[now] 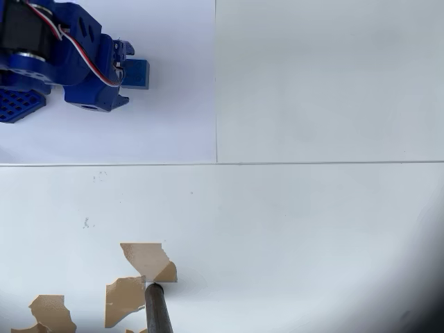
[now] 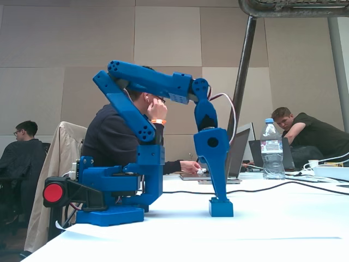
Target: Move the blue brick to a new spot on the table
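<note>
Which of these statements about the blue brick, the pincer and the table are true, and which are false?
1. The blue brick lies in the top left part of the overhead view. True.
2. The pincer hangs high above the brick. False: it reaches down onto the brick.
3. The brick stands on the table. True.
4. The brown chipped patches lie beside the brick. False: they are far off, at the bottom edge.

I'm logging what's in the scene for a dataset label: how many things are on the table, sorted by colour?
Blue: 2, the blue brick and the robot arm with its gripper
Clear: 1, a water bottle
Dark: 2, laptops
Total: 5
</note>
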You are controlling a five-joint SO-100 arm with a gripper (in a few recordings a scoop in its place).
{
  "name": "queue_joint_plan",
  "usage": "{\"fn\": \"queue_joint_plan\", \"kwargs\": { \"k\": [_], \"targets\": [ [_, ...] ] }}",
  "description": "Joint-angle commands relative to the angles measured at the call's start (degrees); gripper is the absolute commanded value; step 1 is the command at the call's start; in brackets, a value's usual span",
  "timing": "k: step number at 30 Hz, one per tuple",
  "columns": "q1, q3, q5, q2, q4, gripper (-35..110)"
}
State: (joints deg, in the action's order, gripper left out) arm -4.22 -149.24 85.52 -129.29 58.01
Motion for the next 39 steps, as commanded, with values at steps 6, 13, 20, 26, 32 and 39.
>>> {"fn": "queue_joint_plan", "kwargs": {
  "k": [6, 13, 20, 26, 32, 39],
  "targets": [
    [3.78, 2.99, -1.67, 5.36, -4.04, 28],
    [5.71, 0.97, -4.75, 9.40, -9.76, 11],
    [5.62, 1.85, -6.59, 8.44, -8.00, 5],
    [0.44, 10.55, -8.00, 5.89, 1.05, 4],
    [-13.27, 22.59, -6.86, 13.27, 4.31, 4],
    [-31.82, 35.16, -7.65, 25.05, 6.06, 4]
  ]
}}
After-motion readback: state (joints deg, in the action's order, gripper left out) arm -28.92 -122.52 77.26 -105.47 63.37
